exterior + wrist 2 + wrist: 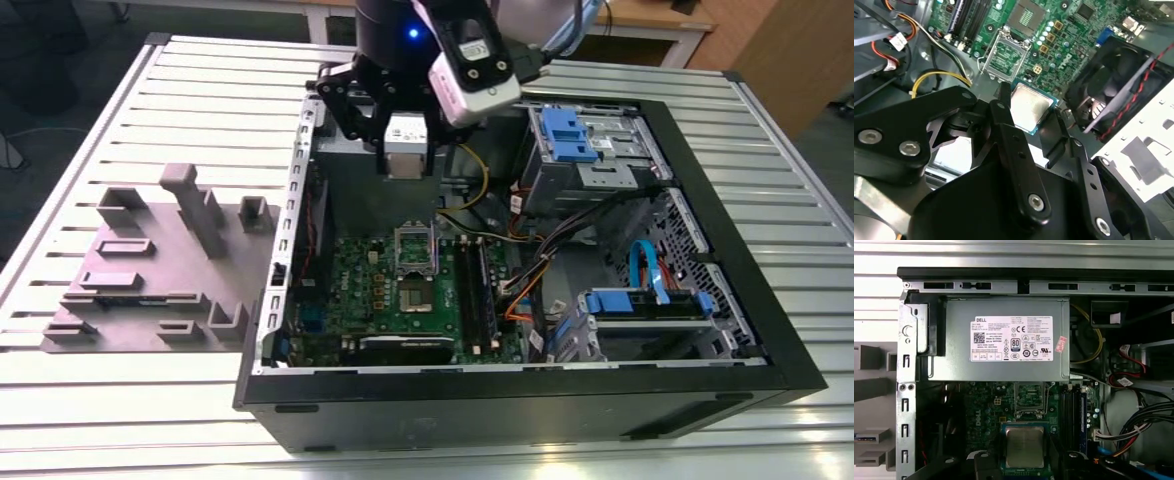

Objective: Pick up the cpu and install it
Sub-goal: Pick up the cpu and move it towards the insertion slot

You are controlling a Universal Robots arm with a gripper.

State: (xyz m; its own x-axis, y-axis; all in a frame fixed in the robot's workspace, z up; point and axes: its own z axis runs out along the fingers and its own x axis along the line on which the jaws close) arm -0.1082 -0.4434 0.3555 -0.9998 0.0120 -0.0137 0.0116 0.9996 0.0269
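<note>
The gripper (1031,114) is clenched on the cpu (1029,104) – its black fingers (1006,125) press against two opposite edges of the small square chip, whose pale metal top faces up toward both wrist cameras. In the first wrist view the cpu (1025,446) hangs flat between the fingers (985,461), above the green motherboard (984,410) and not touching it. The open socket (1030,397) lies just beside it on the board, between the chip and the grey power supply (1004,322) with its white label.

In the exterior view the arm (400,40) reaches down into the open computer case (747,290), which lies on its side on the slatted metal counter (200,90). The motherboard (367,290) and its socket (416,262) sit below the arm. A grey holder block (147,270) rests on the counter just beside the case, on the exterior view's left. A black fan (1114,82) shows near the held chip in the second wrist view – close, but apart from it.
</note>
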